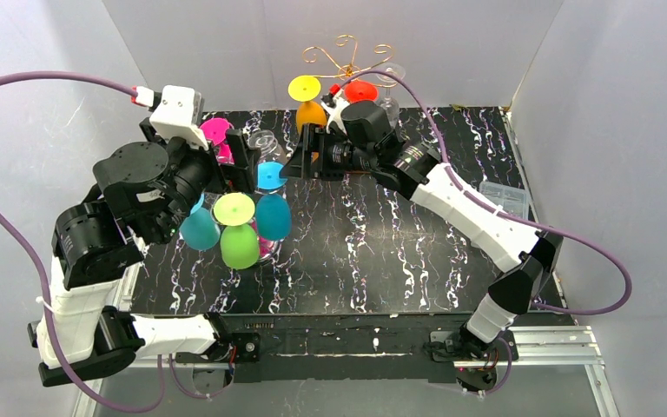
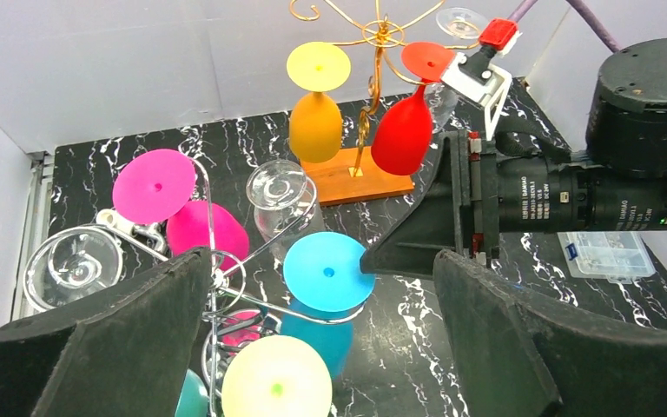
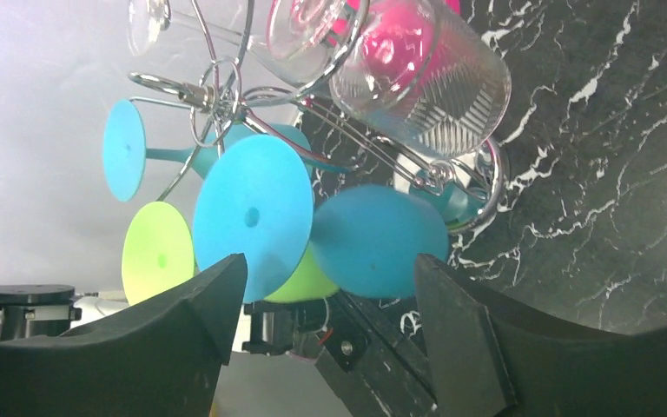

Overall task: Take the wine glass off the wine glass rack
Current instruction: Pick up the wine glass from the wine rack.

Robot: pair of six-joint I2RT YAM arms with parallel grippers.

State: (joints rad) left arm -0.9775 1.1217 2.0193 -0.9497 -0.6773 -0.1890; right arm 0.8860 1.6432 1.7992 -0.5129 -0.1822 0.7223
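A chrome wire rack [image 2: 214, 261] at the table's left holds several upside-down wine glasses: blue [image 1: 271, 177], yellow-green [image 1: 234, 209], teal [image 1: 200, 230], pink [image 1: 215, 131] and clear [image 2: 276, 187]. My left gripper [image 1: 241, 161] is open and empty above the rack. In the left wrist view [image 2: 321, 261] the blue glass's foot [image 2: 328, 271] shows between its fingers. My right gripper [image 1: 300, 156] is open and empty just right of the rack, facing the blue glass. The right wrist view [image 3: 330, 265] shows the blue foot [image 3: 252, 213] and bowl [image 3: 378, 239] just ahead of its fingertips.
A gold wire rack [image 1: 343, 52] on a wooden base [image 2: 356, 178] stands at the back with orange [image 1: 310, 113], red [image 2: 406, 130] and clear glasses. A clear plastic box [image 1: 504, 198] lies at the right edge. White walls enclose the black marbled table [image 1: 382, 252].
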